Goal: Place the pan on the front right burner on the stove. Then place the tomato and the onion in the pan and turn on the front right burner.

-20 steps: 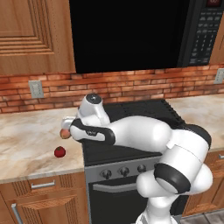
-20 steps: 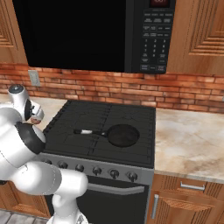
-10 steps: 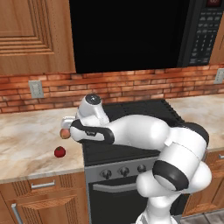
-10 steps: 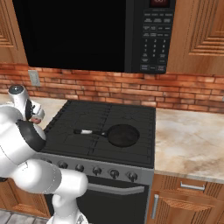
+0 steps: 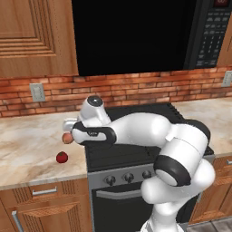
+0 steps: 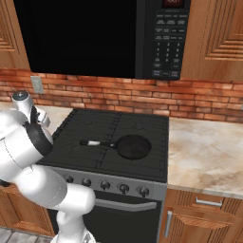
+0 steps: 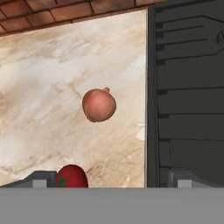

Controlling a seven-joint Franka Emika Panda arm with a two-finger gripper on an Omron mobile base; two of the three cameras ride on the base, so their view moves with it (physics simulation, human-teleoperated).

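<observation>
The black pan (image 6: 134,146) rests on the front right burner (image 6: 151,163) of the stove (image 6: 114,127), its handle pointing left. The tan-pink onion (image 5: 67,138) lies on the marble counter just left of the stove, and the red tomato (image 5: 62,157) lies nearer the counter's front edge. My gripper (image 5: 69,130) hovers over the onion, open. In the hand view the onion (image 7: 99,105) sits mid-frame above the gap between the widely spread fingertips (image 7: 39,180). The tomato (image 7: 71,177) is at the bottom by the left fingertip. The stove's edge (image 7: 188,87) is on the right.
A brick wall with an outlet (image 5: 37,92) backs the left counter (image 5: 27,149). A black microwave (image 6: 95,38) hangs over the stove. Knobs (image 6: 123,188) line the stove front. More marble counter (image 6: 204,152) lies right of the stove.
The arm has shifted only slightly over the left counter. Onion, tomato and pan lie where they were.
</observation>
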